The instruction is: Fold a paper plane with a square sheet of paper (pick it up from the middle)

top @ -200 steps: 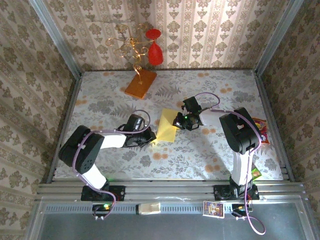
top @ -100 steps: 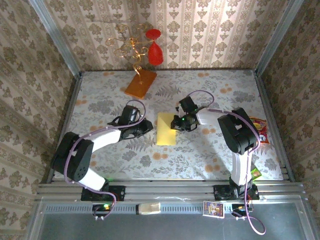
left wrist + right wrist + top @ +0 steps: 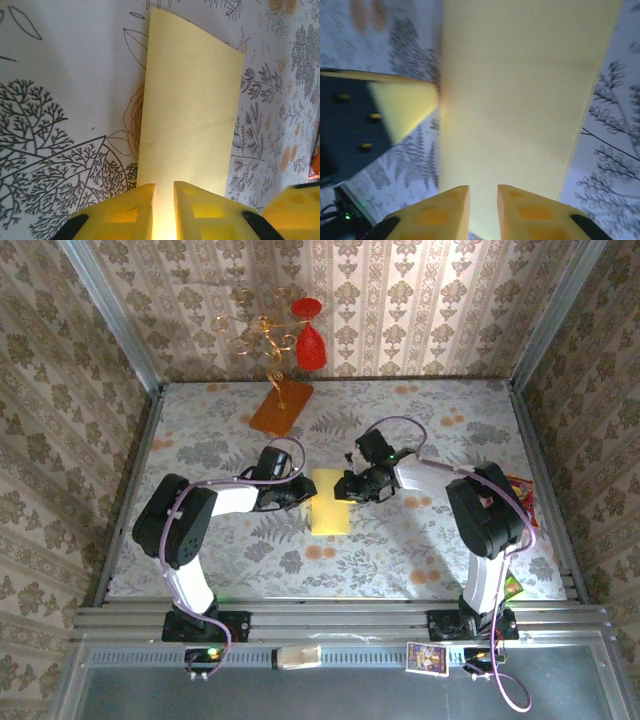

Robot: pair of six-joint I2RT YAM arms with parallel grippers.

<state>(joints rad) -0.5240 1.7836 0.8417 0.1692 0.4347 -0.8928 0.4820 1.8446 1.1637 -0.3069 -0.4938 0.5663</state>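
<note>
The surface (image 3: 420, 540) is covered in a pale cloth printed with grey ferns and orange flowers, and patterned walls stand around it. At its middle lies the square sheet of paper (image 3: 331, 501), thin, plain and pale yellow, creased to a narrow rectangle whose long axis runs from 12 to 6 o'clock in the top view. It lies flat but for its 12 o'clock end, which lifts slightly in the left wrist view. At 11 o'clock, well apart from it, sits an orange-brown slab (image 3: 280, 406) bearing curled gold wire (image 3: 255, 330) and red shapes that are hard to make out. The left claw (image 3: 303, 492) is at the paper's 9 o'clock edge and the right claw (image 3: 347, 487) at its 3 o'clock edge. Each has blocky yellow fingers (image 3: 130, 210) parted by a narrow slit, wider than the sheet is thick, so neither is pinching. The paper's near edge lies clear of both sets of tips and is visible in the top view, and the right wrist view is blurred.
</note>
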